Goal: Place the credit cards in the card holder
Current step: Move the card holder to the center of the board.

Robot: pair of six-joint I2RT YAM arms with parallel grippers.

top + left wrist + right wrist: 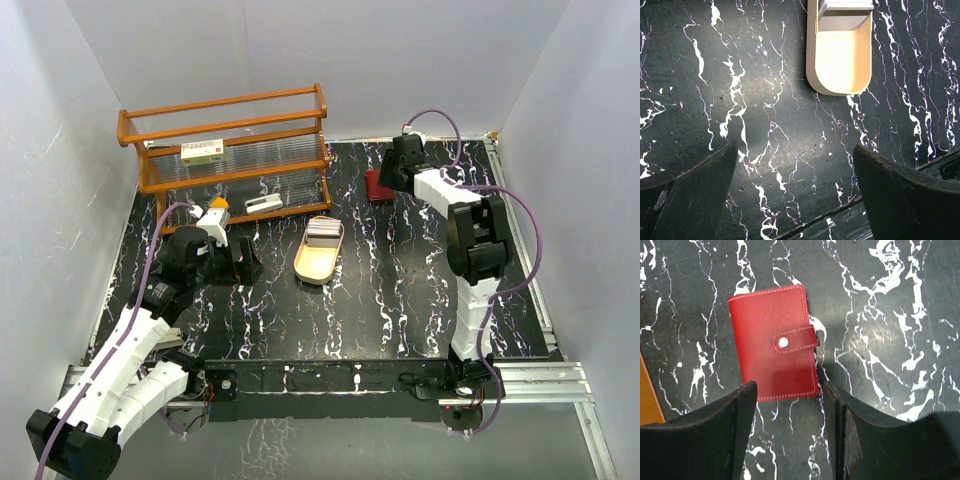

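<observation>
Left gripper (795, 150): left of the tan oval tray (812, 75), fingers released and wide, holding nothing.
Credit cards (845, 7): stacked inside the tray's far end.
Card holder (772, 340): lay closed and snapped, flat, right of the tray and farther back.
Right gripper (790, 385): straddled the card holder's near end; it was not grasping.

I work in a lab test booth: plain white panel walls (60, 150) box in my black white-veined marble-pattern tabletop (390, 290), a bare aluminium rail (545, 375) edges it, and purple cables (538, 240) trail across.
</observation>
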